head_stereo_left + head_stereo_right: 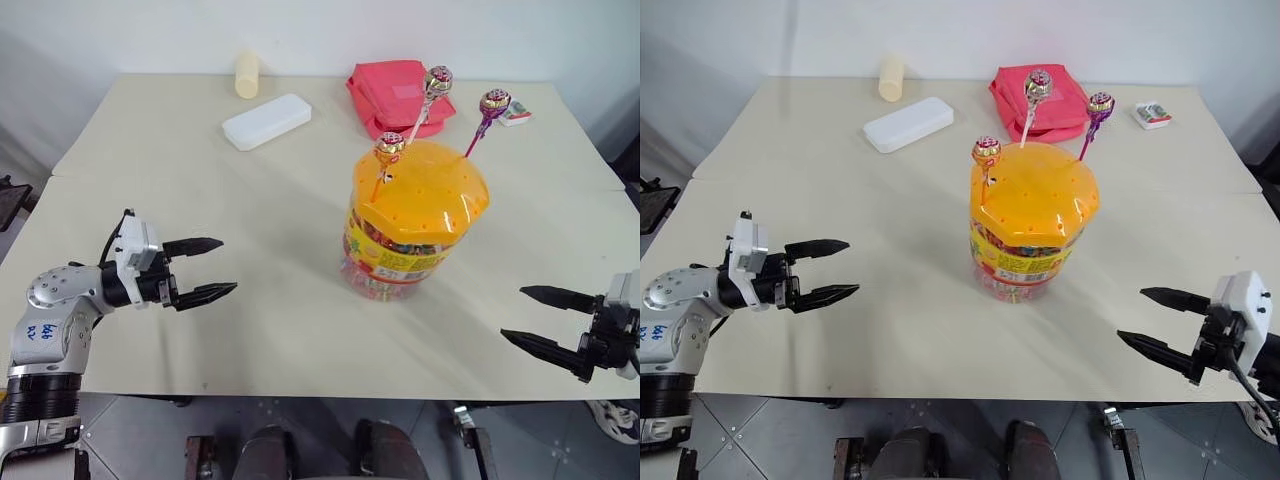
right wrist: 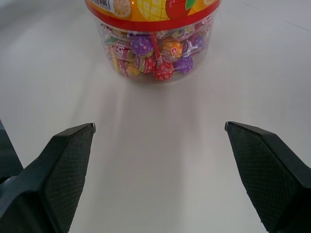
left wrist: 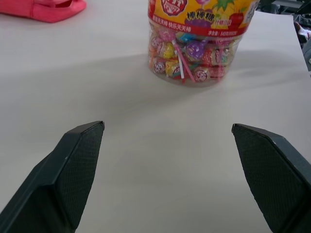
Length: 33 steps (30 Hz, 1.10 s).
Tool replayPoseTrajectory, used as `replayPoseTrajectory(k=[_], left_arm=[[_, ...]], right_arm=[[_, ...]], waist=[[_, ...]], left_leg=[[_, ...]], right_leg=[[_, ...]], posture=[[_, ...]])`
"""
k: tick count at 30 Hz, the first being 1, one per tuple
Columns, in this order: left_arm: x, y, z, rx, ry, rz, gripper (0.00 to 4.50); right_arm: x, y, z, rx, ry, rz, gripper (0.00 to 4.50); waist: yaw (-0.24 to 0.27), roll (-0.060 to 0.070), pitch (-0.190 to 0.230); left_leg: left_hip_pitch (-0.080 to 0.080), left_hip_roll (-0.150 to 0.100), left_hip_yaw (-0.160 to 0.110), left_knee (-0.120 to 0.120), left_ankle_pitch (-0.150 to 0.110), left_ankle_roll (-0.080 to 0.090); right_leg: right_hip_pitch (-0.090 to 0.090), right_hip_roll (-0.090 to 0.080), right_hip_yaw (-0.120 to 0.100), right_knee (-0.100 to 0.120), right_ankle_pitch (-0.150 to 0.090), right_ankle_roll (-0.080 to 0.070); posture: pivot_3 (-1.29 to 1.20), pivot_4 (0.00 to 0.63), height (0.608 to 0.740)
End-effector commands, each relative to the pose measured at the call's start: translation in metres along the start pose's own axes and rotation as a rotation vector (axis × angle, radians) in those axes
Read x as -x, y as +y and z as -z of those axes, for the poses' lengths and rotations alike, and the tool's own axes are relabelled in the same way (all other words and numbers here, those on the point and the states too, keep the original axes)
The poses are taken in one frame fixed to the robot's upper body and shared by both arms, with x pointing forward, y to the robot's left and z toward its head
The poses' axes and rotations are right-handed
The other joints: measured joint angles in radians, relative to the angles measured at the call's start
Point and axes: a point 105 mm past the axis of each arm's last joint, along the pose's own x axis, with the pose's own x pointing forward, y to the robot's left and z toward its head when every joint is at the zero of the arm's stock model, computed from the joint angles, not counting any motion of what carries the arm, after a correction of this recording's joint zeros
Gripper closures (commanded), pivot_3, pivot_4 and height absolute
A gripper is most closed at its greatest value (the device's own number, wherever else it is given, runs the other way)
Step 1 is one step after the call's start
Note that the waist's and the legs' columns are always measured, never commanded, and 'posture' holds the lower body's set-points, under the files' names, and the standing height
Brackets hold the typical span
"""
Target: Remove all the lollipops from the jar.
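Noted right of centre on the cream desk (image 1: pixel 250 330): the jar (image 1: pixel 410 235), upright, clear-walled, capped by a domed orange lid (image 1: pixel 425 190) dotted with small holes, colourful wrapped candies visible through the wall. Standing in the lid: three lollipops in shiny pink-gold wrappers, one on an orange stick (image 1: pixel 389 148) at the lid's left edge, one on a white stick (image 1: pixel 437 80) behind it, one on a purple stick (image 1: pixel 494 102) to the right. At lower left of the frame: left tool (image 1: pixel 205 270), fingers spread wide, empty, aimed toward the jar, well apart from it. At lower right: right tool (image 1: pixel 540 320), likewise spread wide and empty, aimed toward the jar, well apart. In the upper part of the frame: red pouch (image 1: pixel 385 90) behind the jar, white oblong case (image 1: pixel 266 121) left of it, pale cylinder (image 1: pixel 246 75) near the far edge, small wrapped packet (image 1: pixel 516 115) at upper right.
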Motion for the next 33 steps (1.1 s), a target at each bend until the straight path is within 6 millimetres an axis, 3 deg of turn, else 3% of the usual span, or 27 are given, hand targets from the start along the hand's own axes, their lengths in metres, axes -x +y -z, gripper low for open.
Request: replayPoseTrajectory(k=[1,7,14,20,25,33], left_arm=[[0.003,-0.002,-0.004,-0.008,-0.011,-0.009,0.04],[0.01,0.0,-0.016,0.021,-0.033,-0.061,0.04],[0.003,0.002,-0.053,-0.047,0.003,-0.022,0.04],[-0.025,-0.004,-0.082,-0.139,0.028,0.098,0.04],[-0.046,-0.009,-0.103,-0.193,-0.044,0.181,0.04],[-0.09,-0.031,-0.155,-0.285,-0.347,0.403,0.04]], right_arm=[[0.001,-0.002,-0.007,0.004,-0.002,-0.023,0.0],[-0.006,-0.003,-0.005,-0.028,0.06,-0.046,0.0],[-0.001,-0.004,-0.027,-0.056,-0.011,-0.123,0.0],[0.019,-0.012,-0.056,0.03,-0.08,-0.188,0.0],[0.018,-0.013,-0.075,0.13,-0.109,-0.217,0.0],[0.016,0.013,-0.112,0.143,-0.257,-0.312,0.0]], waist=[[0.0,0.0,0.0],[0.002,-0.001,0.0],[0.003,-0.001,0.0],[0.004,-0.001,0.0],[0.0,-0.001,0.0],[0.006,-0.001,0.0]], left_leg=[[0.0,0.0,0.0,0.0,0.0,0.0],[-0.001,0.001,-0.001,0.004,-0.001,0.001],[-0.002,0.001,-0.002,0.009,-0.003,0.002],[-0.001,0.0,-0.002,0.01,-0.004,0.003],[-0.001,0.0,-0.002,0.01,-0.004,0.003],[-0.003,0.0,-0.004,0.014,-0.005,0.004]], right_leg=[[0.0,0.0,0.0,0.0,0.0,0.0],[0.0,0.0,0.0,0.004,0.0,0.0],[0.0,-0.001,0.0,0.006,0.0,0.0],[0.002,-0.001,0.0,0.005,0.0,0.0],[0.002,-0.001,0.0,0.006,0.0,0.0],[0.002,-0.001,-0.002,0.006,0.0,0.001]], posture=[[0.0,0.15,0.74],[0.0,0.15,0.74],[0.0,0.15,0.74],[0.0,0.15,0.74],[0.0,0.15,0.74],[0.0,0.15,0.74]])
